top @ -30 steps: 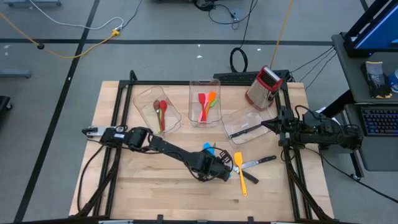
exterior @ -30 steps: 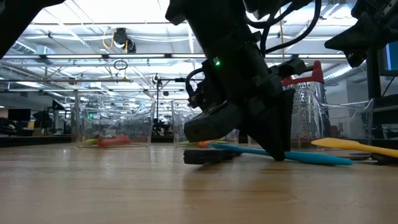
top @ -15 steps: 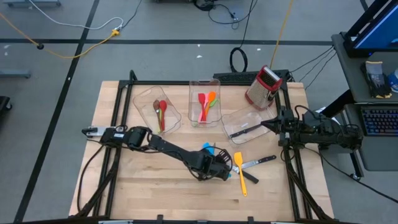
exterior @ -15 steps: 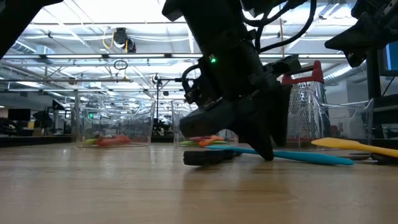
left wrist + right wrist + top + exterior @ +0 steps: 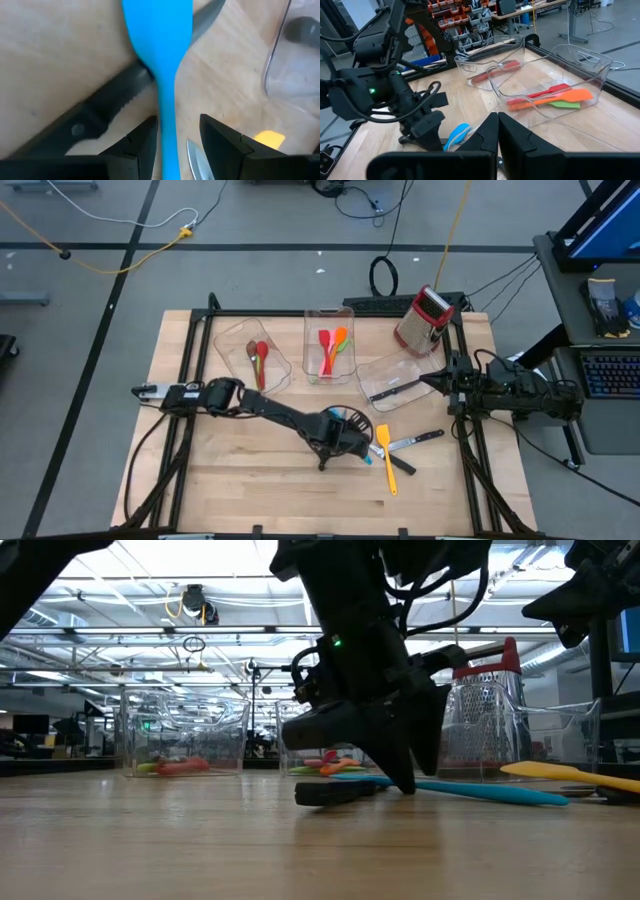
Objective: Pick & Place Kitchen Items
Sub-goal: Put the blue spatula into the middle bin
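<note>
Mid-table: left end effector (image 5: 177, 137) parted, straddling blue spatula (image 5: 161, 45) handle, blade pointing away; right end effector (image 5: 498, 131) closed.

grey floor (image 5: 250, 270) w/ cables, ceiling lights (image 5: 130, 585)

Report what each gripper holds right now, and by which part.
Nothing is held. The left gripper stands open astride the blue spatula's handle, not clamping it. The right gripper is shut on nothing, at the table's right edge.
</note>
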